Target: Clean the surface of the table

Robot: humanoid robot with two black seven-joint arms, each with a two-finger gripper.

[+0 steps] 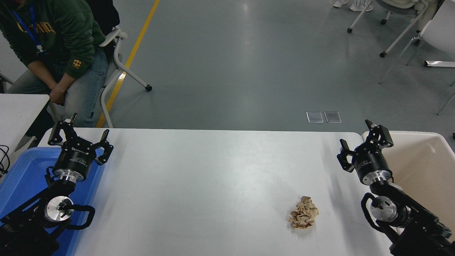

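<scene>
The wide white table surface [213, 177] fills the lower half of the head view. A crumpled ball of brown paper [303, 213] lies on it, right of centre and near the front. My right gripper [355, 132] is open over the table's far right corner, well behind and to the right of the paper. At the lower left, my left gripper [80, 128] stays parked and open above the blue tray [21, 177].
A beige bin [426, 160] stands just off the table's right end. A corner of a second white table [17, 106] shows at the left edge. A person in a green hoodie [53, 42] sits at the far left. Wheeled chairs [408, 28] stand at the top right.
</scene>
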